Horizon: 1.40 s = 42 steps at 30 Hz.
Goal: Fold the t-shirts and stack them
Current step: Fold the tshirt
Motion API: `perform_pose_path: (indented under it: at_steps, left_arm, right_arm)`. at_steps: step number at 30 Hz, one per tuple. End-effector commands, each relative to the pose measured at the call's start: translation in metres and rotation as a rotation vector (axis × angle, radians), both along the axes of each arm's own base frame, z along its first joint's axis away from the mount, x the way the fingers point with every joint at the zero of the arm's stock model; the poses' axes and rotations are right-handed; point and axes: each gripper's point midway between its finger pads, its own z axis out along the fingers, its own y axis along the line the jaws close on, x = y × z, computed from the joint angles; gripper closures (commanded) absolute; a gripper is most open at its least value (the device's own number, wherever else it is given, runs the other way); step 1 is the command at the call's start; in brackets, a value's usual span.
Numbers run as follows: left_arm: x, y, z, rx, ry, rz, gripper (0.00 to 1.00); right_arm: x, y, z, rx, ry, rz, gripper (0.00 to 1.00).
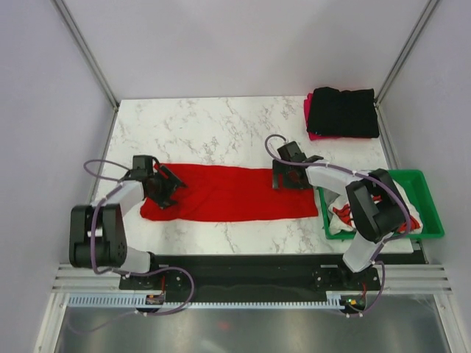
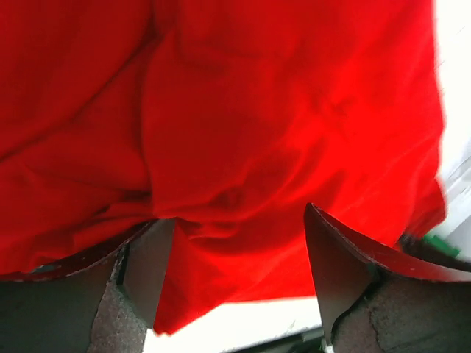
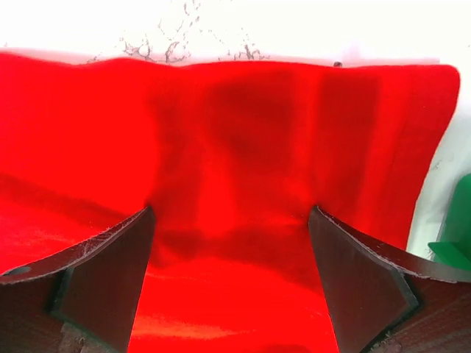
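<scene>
Top external: red t-shirt point(image 1: 228, 193) lies as a long band mid-table, running 9 to 3 o'clock. Left gripper point(image 1: 163, 184) at its 9 o'clock end, right gripper point(image 1: 288, 176) near its 2 o'clock edge, both jaws spread, nothing clamped. Cloth looks soft, light and limp, so pinch the end edges.
</scene>
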Motion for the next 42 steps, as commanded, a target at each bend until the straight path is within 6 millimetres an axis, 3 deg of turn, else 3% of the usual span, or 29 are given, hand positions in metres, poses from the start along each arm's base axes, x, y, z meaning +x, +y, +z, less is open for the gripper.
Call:
perform_pose_path:
  at_steps: [1, 4, 5, 6, 7, 8, 10, 11, 12, 14, 15, 17, 18, 20, 21, 24, 25, 28, 29, 31, 32, 33, 35, 36, 37, 38, 40, 41, 42]
  left_arm:
    - [0.052, 0.013, -0.014, 0.074, -0.051, 0.017, 0.21]
    - [0.084, 0.008, -0.009, 0.077, -0.079, 0.012, 0.24]
    - [0.091, 0.01, -0.019, 0.088, -0.05, 0.021, 0.24]
    - [0.113, -0.007, -0.005, 0.093, -0.092, -0.016, 0.25]
    - [0.125, -0.011, -0.006, 0.099, -0.094, -0.021, 0.25]
    - [0.134, -0.016, -0.018, 0.111, -0.063, -0.024, 0.25]
    - [0.175, -0.044, -0.003, 0.11, -0.113, -0.072, 0.25]
    - [0.189, -0.06, -0.002, 0.096, -0.123, -0.112, 0.25]
    - [0.218, -0.093, -0.004, 0.069, -0.144, -0.184, 0.23]
    - [0.237, -0.133, 0.004, 0.025, -0.166, -0.323, 0.23]
    - [0.264, -0.161, 0.032, 0.024, -0.253, -0.372, 0.23]
    - [0.275, -0.183, 0.064, 0.003, -0.332, -0.44, 0.22]
    - [0.289, -0.195, 0.102, -0.013, -0.428, -0.463, 0.2]
    - [0.293, -0.2, 0.14, -0.028, -0.511, -0.504, 0.17]
    - [0.299, -0.198, 0.172, -0.017, -0.578, -0.503, 0.12]
    - [0.291, -0.18, 0.23, 0.017, -0.671, -0.494, 0.08]
    - [0.281, -0.17, 0.264, 0.037, -0.73, -0.491, 0.01]
    - [0.257, -0.141, 0.292, 0.084, -0.74, -0.468, 0.0]
    - [0.236, -0.129, 0.326, 0.097, -0.789, -0.455, 0.0]
    - [0.214, -0.103, 0.324, 0.144, -0.763, -0.427, 0.0]
    - [0.184, -0.089, 0.359, 0.168, -0.828, -0.396, 0.0]
    - [0.171, -0.077, 0.33, 0.191, -0.757, -0.378, 0.0]
    - [0.143, -0.063, 0.322, 0.242, -0.744, -0.359, 0.0]
    - [0.115, -0.056, 0.304, 0.247, -0.713, -0.358, 0.0]
    - [0.103, -0.055, 0.298, 0.246, -0.717, -0.365, 0.0]
    - [0.091, -0.053, 0.288, 0.24, -0.7, -0.362, 0.01]
    - [0.058, -0.056, 0.254, 0.192, -0.66, -0.385, 0.02]
    - [0.044, -0.057, 0.216, 0.171, -0.583, -0.402, 0.03]
    - [0.035, -0.059, 0.205, 0.155, -0.573, -0.41, 0.04]
  right_arm:
    - [-0.029, 0.007, -0.023, 0.018, 0.069, -0.012, 0.07]
    - [-0.068, 0.031, -0.03, 0.122, 0.137, -0.024, 0.07]
    - [-0.081, 0.049, -0.024, 0.177, 0.131, 0.0, 0.07]
    - [-0.105, 0.055, -0.033, 0.23, 0.182, -0.063, 0.06]
    - [-0.111, 0.072, -0.03, 0.291, 0.167, -0.057, 0.05]
    - [-0.138, 0.1, -0.025, 0.348, 0.19, 0.003, 0.05]
    - [-0.165, 0.136, -0.017, 0.429, 0.207, 0.03, 0.05]
    - [-0.19, 0.172, -0.002, 0.459, 0.209, 0.143, 0.05]
    - [-0.203, 0.186, 0.004, 0.453, 0.221, 0.198, 0.05]
    - [-0.23, 0.211, 0.016, 0.431, 0.231, 0.299, 0.04]
    - [-0.227, 0.224, 0.034, 0.445, 0.195, 0.31, 0.04]
    - [-0.234, 0.228, 0.055, 0.458, 0.178, 0.336, 0.03]
    - [-0.234, 0.226, 0.061, 0.451, 0.167, 0.337, 0.03]
    - [-0.231, 0.228, 0.087, 0.472, 0.126, 0.356, 0.02]
    - [-0.229, 0.222, 0.091, 0.445, 0.115, 0.352, 0.02]
    - [-0.211, 0.22, 0.123, 0.426, 0.013, 0.366, 0.02]
    - [-0.195, 0.208, 0.126, 0.375, -0.031, 0.331, 0.02]
    - [-0.155, 0.196, 0.143, 0.358, -0.082, 0.291, 0.02]
    - [-0.143, 0.194, 0.151, 0.363, -0.102, 0.28, 0.02]
    - [-0.109, 0.179, 0.156, 0.345, -0.136, 0.24, 0.02]
    - [-0.095, 0.181, 0.161, 0.348, -0.147, 0.23, 0.02]
    - [-0.083, 0.178, 0.162, 0.333, -0.163, 0.238, 0.02]
    - [-0.049, 0.175, 0.16, 0.319, -0.169, 0.204, 0.02]
    - [-0.038, 0.175, 0.158, 0.313, -0.163, 0.202, 0.02]
    - [-0.018, 0.169, 0.145, 0.286, -0.145, 0.185, 0.02]
    - [-0.003, 0.172, 0.152, 0.297, -0.165, 0.18, 0.02]
    - [0.02, 0.17, 0.146, 0.292, -0.155, 0.18, 0.02]
    - [0.043, 0.167, 0.137, 0.288, -0.149, 0.151, 0.02]
    - [0.054, 0.166, 0.132, 0.285, -0.141, 0.142, 0.02]
